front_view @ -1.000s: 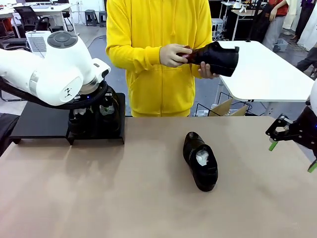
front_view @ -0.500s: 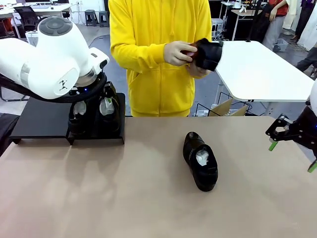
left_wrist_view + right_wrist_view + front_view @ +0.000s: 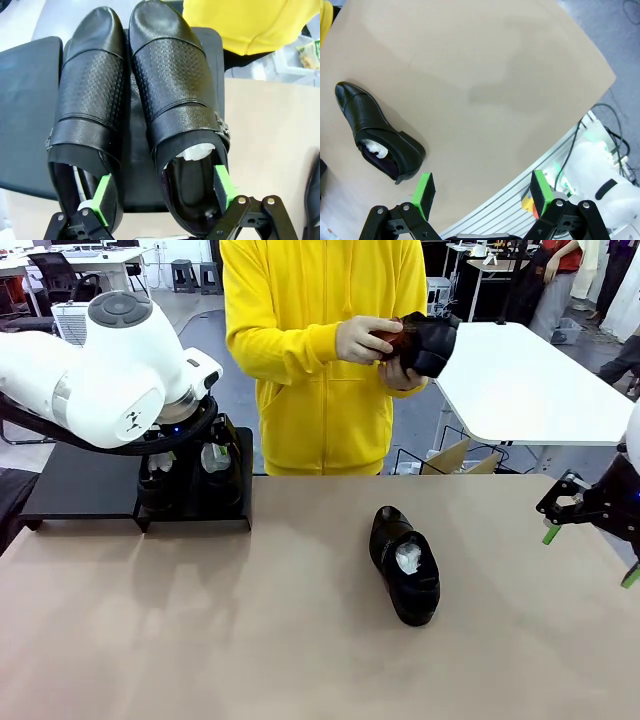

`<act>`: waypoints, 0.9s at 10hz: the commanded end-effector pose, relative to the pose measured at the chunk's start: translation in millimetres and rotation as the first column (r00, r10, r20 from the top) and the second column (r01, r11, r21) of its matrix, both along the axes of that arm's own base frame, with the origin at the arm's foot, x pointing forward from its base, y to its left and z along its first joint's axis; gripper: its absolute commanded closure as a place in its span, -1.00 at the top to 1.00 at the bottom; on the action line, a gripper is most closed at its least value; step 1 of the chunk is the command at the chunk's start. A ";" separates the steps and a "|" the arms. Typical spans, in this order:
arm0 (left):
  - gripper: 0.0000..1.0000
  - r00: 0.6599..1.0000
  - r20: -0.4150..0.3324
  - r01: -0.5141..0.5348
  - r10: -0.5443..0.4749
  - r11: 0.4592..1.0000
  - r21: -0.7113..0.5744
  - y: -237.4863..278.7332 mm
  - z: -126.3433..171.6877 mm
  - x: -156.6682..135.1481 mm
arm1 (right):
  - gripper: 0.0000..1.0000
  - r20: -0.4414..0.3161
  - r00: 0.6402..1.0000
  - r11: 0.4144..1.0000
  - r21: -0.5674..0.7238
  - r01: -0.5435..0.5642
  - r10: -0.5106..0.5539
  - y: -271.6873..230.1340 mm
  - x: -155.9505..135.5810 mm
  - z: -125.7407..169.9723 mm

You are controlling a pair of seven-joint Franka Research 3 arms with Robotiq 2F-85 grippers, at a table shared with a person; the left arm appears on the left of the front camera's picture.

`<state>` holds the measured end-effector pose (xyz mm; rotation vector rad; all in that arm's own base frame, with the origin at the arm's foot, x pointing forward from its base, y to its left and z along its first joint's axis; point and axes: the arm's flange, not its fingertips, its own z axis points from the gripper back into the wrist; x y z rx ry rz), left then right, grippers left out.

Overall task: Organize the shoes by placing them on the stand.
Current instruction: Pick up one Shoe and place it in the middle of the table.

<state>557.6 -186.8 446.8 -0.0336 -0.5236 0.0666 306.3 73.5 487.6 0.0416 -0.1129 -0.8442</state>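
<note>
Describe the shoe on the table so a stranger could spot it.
Find the tan tabletop. Near its middle lies a black shoe stuffed with white paper. Unlike the pair on the stand and the shoe in the person's hands, it sits alone.

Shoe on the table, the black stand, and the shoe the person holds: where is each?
shoe on the table (image 3: 404, 562), front view, its paper-stuffed opening.
stand (image 3: 85, 485), front view, a bare part of its top.
shoe in the person's hands (image 3: 432, 342), front view, its black leather side.
</note>
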 end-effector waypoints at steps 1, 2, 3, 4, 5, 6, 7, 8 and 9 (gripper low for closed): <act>1.00 1.000 0.007 0.006 -0.006 1.000 0.003 0.4 3.5 1.9 | 1.00 0.012 1.000 1.000 -0.003 -0.002 0.002 1.4 2.0 0.5; 1.00 1.000 0.007 0.006 -0.006 1.000 0.003 0.4 3.5 1.9 | 1.00 0.012 1.000 1.000 -0.003 -0.002 0.002 1.4 2.0 0.5; 1.00 1.000 0.007 0.006 -0.006 1.000 0.003 0.4 3.5 1.9 | 1.00 0.012 1.000 1.000 -0.003 -0.002 0.002 1.4 2.0 0.5; 1.00 1.000 0.002 0.000 0.000 1.000 -0.001 -0.1 1.2 0.5 | 1.00 0.012 1.000 1.000 -0.003 -0.002 0.002 1.4 2.0 0.5; 1.00 0.999 -0.013 0.038 -0.039 0.998 -0.055 -3.9 21.9 -37.4 | 1.00 0.012 1.000 1.000 -0.003 -0.002 0.002 1.4 2.0 0.5; 1.00 0.998 -0.037 0.049 -0.051 0.997 -0.057 -5.8 36.9 -68.3 | 1.00 0.012 1.000 1.000 -0.003 -0.002 0.002 1.4 2.0 0.5; 1.00 0.996 -0.085 -0.022 0.016 0.997 -0.068 -2.8 47.0 -86.5 | 1.00 0.012 1.000 1.000 -0.003 -0.002 0.002 1.4 2.0 0.5; 1.00 0.977 -0.210 -0.040 0.019 0.995 -0.095 0.8 54.7 -98.8 | 1.00 0.012 1.000 1.000 -0.003 -0.002 0.002 1.4 2.0 0.5; 1.00 0.970 -0.230 0.047 -0.078 0.989 -0.138 2.5 63.1 -117.0 | 1.00 0.012 1.000 1.000 -0.003 -0.002 0.002 1.4 2.0 0.5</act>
